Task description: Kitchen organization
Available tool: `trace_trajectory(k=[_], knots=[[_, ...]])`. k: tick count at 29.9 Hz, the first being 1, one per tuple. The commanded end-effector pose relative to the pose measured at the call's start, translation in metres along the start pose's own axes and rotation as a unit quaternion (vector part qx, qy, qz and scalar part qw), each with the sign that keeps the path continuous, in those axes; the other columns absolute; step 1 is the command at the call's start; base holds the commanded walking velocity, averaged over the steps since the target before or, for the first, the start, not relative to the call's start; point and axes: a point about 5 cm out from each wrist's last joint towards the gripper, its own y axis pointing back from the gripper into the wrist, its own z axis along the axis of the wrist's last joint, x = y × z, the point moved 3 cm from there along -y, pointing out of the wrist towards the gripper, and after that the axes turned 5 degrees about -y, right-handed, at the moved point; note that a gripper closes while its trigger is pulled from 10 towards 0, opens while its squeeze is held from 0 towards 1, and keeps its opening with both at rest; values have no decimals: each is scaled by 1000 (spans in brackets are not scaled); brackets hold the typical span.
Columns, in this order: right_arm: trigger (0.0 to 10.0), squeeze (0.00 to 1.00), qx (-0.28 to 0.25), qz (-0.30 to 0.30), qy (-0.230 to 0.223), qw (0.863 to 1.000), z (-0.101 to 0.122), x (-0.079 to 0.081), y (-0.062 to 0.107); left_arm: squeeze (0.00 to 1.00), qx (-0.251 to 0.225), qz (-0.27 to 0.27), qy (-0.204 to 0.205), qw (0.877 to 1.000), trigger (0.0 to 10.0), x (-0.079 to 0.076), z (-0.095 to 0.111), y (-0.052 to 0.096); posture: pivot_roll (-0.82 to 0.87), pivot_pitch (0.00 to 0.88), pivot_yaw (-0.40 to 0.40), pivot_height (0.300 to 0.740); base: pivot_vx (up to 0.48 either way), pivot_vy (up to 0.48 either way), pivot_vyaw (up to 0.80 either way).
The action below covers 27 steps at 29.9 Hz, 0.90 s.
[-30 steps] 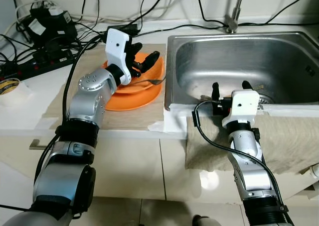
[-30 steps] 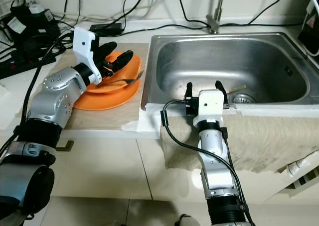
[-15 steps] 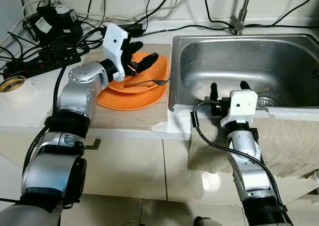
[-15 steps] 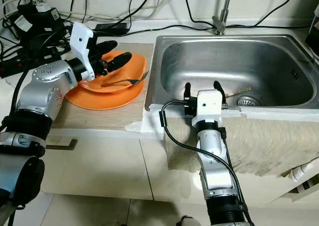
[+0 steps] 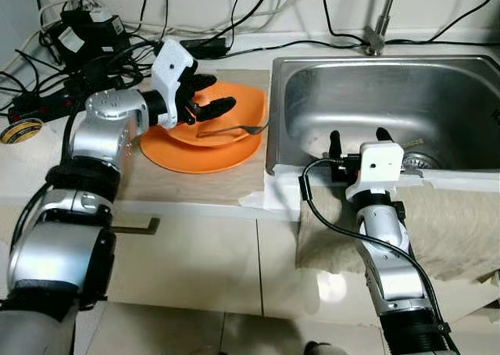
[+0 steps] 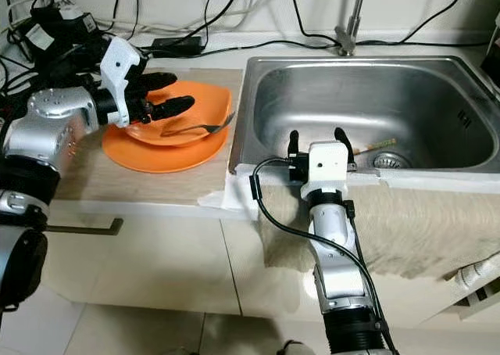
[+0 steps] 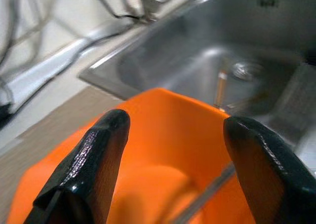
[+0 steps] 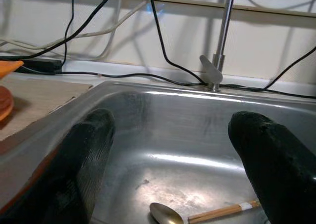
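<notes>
An orange bowl (image 5: 228, 109) sits in an orange plate (image 5: 191, 156) on the wooden board left of the sink (image 5: 437, 66). A metal fork (image 5: 234, 129) lies in the bowl, its tines past the rim toward the sink. My left gripper (image 5: 212, 94) is open just above the bowl's back left part, and the bowl (image 7: 168, 135) shows between its fingers (image 7: 84, 174). My right gripper (image 5: 360, 136) is open at the sink's front rim, pointing into the basin. A spoon (image 8: 165, 214) and a chopstick (image 8: 222, 211) lie on the sink floor.
A power strip (image 5: 47, 105), an adapter (image 5: 82, 30) and tangled cables crowd the back left counter. A tape roll (image 5: 19, 128) lies at the far left. The faucet (image 5: 379, 34) stands behind the sink. A beige towel (image 5: 453, 222) hangs over the counter front.
My left elbow has swung out to the left and dropped, while the gripper stays over the bowl. The right arm has not moved. The view has shifted slightly.
</notes>
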Motion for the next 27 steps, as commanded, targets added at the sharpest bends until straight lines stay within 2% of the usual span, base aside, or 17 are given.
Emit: trace_trajectory(k=[1,12,27], knots=[[10000,0,2,5,0,1000,0,3,1,0,19,-34,-14,999,10000,-2,1,2,-77,0,103,736,0,0,0],[10000,0,2,6,-2,1000,-1,5,2,0,35,-90,-29,995,10000,-12,-2,-2,-83,0,110,736,0,0,0],[10000,0,1,6,-2,1000,-1,6,2,0,56,-122,-51,990,10000,-13,-3,-1,-85,0,115,736,0,0,0]])
